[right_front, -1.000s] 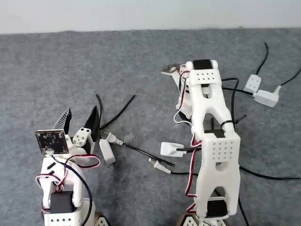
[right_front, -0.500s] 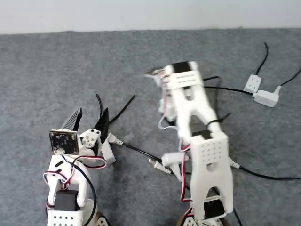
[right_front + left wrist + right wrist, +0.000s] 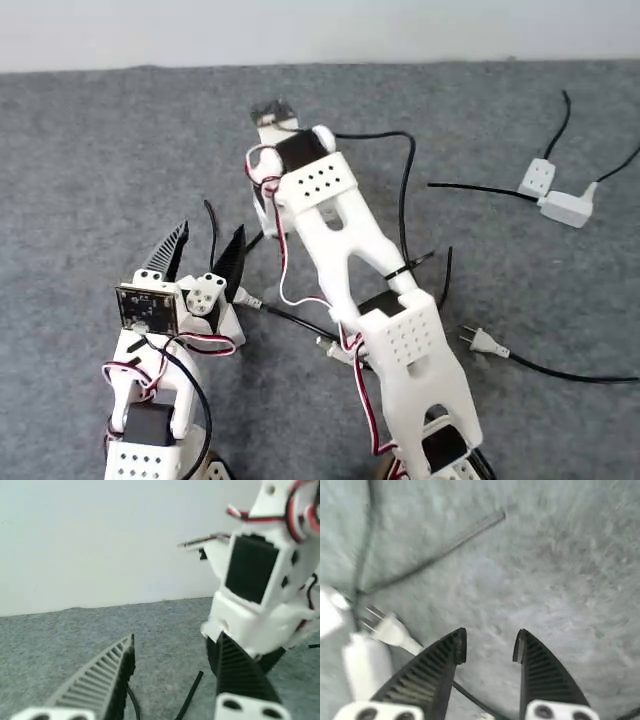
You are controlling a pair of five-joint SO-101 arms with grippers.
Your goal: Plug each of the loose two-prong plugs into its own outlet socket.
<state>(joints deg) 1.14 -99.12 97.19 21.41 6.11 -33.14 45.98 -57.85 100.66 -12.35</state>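
Closing on the plug (image 3: 395, 631) depends on its lie: flat on the worktop (image 3: 120, 130), just beside the socket (image 3: 362, 672), unplugged. The left gripper (image 3: 210, 240), jaws wide and empty, sits farther from the socket. The right gripper (image 3: 487, 645), jaws also open and empty, stands nearer.

Left arm (image 3: 150, 400): folded low, close to base; wrist level. Left gripper (image 3: 212, 230) points forward, fingers spread wide, nothing between.
Right arm (image 3: 350, 250): stretched far forward, slanting across toward left arm's side; wrist pitched down. Right gripper (image 3: 490, 631) fingers apart, empty.
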